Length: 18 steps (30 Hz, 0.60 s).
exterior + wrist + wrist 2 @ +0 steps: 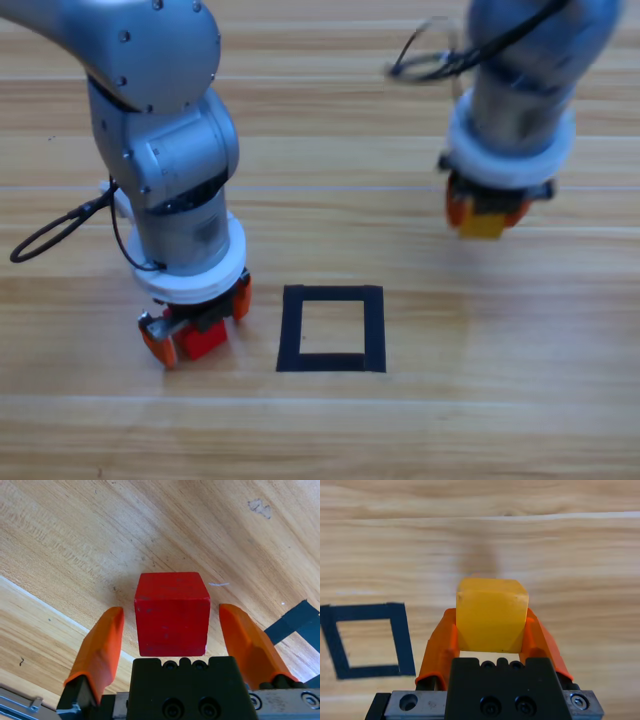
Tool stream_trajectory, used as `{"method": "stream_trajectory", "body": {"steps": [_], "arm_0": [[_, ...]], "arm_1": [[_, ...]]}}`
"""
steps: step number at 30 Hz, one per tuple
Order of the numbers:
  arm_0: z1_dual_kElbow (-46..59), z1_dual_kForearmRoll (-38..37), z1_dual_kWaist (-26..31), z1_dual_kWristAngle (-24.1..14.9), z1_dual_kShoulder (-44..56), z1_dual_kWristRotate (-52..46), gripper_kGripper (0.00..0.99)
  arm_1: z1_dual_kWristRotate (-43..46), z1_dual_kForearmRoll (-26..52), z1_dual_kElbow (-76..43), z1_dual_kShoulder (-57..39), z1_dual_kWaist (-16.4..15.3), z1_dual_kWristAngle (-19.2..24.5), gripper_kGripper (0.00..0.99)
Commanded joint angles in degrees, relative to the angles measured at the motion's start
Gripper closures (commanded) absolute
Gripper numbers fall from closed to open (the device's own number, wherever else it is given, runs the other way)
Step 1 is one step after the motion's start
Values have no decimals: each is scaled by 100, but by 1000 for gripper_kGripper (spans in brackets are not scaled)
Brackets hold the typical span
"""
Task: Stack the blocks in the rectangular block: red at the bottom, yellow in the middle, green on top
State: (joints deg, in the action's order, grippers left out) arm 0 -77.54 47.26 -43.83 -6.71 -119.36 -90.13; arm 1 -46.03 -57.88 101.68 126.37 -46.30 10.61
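The red cube (203, 340) sits on the wood just left of the black tape rectangle (292, 328). My left gripper (198, 322) is open around it; in the left wrist view the red cube (171, 614) has a gap to each jaw of the left gripper (171, 611). My right gripper (487, 215) at the upper right is shut on the yellow cube (482, 226). The right wrist view shows the yellow cube (491, 614) pinched in the right gripper (490, 615), with the rectangle (402, 640) off to the left. The green cube is out of view.
A corner of the tape rectangle (300, 620) shows at the right edge of the left wrist view. Bare wood lies inside the outline and between the two arms. A black cable loops out from the left arm (45, 240).
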Motion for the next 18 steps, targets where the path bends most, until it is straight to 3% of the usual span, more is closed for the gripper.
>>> {"method": "stream_trajectory", "body": {"steps": [1, 12, 15, 18], "arm_0": [[99, -95, 191, -41, -79, 215, 291], [72, -15, 393, 29, 282, 1753, 847], [-139, -24, 437, 135, 457, 2816, 936], [-455, -7, 428, 223, 545, 3818, 942]], "arm_1": [[164, -48, -491, -851, -257, 100, 990], [103, -30, -588, -921, -503, 126, 990], [33, -30, -623, -939, -503, 196, 990], [-29, -30, -675, -956, -503, 258, 990]]}}
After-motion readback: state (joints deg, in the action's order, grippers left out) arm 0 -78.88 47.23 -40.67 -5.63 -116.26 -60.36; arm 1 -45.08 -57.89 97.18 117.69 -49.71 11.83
